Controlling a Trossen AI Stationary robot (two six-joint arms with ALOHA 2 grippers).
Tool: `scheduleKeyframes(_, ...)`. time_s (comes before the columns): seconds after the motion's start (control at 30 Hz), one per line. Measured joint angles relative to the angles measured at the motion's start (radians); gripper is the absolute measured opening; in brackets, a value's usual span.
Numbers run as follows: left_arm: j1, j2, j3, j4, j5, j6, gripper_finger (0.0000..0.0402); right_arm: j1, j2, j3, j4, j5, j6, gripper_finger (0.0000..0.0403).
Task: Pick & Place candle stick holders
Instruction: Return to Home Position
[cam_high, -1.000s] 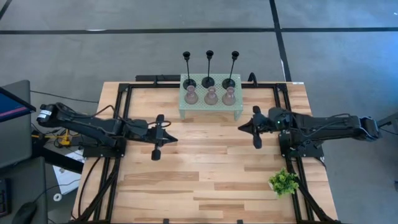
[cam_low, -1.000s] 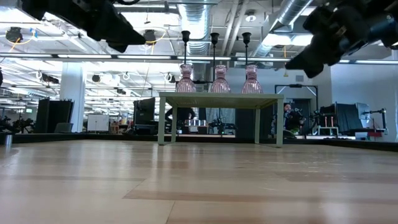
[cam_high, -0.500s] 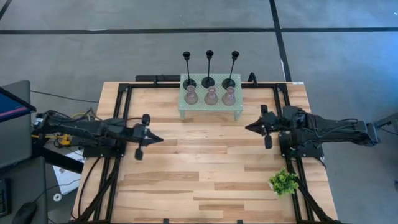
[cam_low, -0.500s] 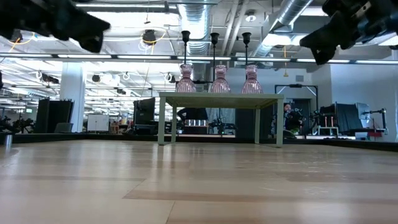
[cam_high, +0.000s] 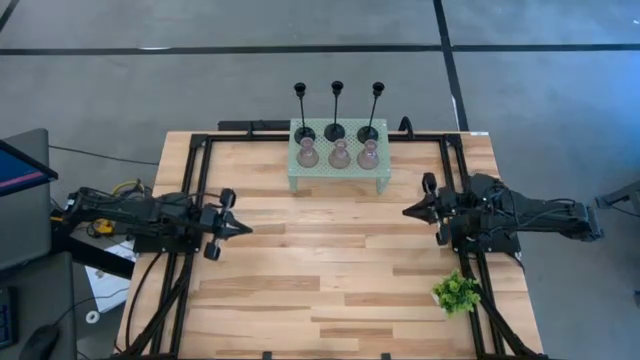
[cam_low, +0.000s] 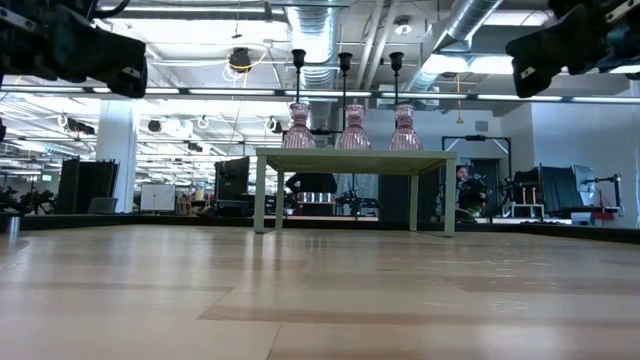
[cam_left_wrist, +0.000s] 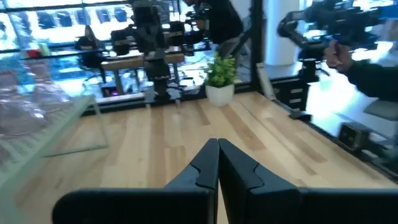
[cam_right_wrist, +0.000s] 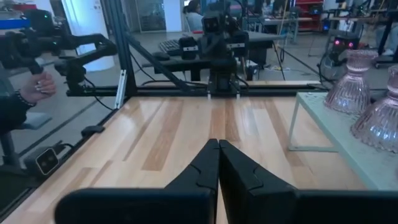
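Note:
Three slim black candle stick holders (cam_high: 336, 108) and three pinkish glass ones (cam_high: 339, 153) stand on the mint-green mesh shelf (cam_high: 339, 171) at the table's far middle; the low view shows the glass ones (cam_low: 353, 127) on its top. My left gripper (cam_high: 246, 228) is shut and empty above the table's left part. My right gripper (cam_high: 407, 211) is shut and empty above the table's right part. Both grippers point toward the table's middle; their closed fingertips show in the left wrist view (cam_left_wrist: 218, 144) and the right wrist view (cam_right_wrist: 218, 144).
A small green leafy plant (cam_high: 456, 292) stands at the table's near right. Black frame rails (cam_high: 196, 180) run along the table's left, right and far sides. The wide wooden middle of the table (cam_high: 330, 260) lies between the arms. A person's hand (cam_right_wrist: 38, 87) shows beyond the table.
Both arms have drawn back from the table's middle: my left gripper toward the left edge, my right gripper toward the right edge. Both have swung somewhat to the side while pulling back. The holders and the shelf have stayed in place.

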Motion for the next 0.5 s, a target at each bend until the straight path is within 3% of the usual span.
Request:
scheduleKeyframes(0.17,0.0,-0.016,-0.011,0.005,0.038,-0.013,0.0006,0.0,-0.099,-0.002,-0.067,-0.001,0.016,0.0)
scheduleKeyframes(0.5,0.0,-0.015,-0.012,-0.02,0.006,-0.04,0.0006,0.0,-0.288,-0.001,-0.204,-0.002,0.069,0.0)
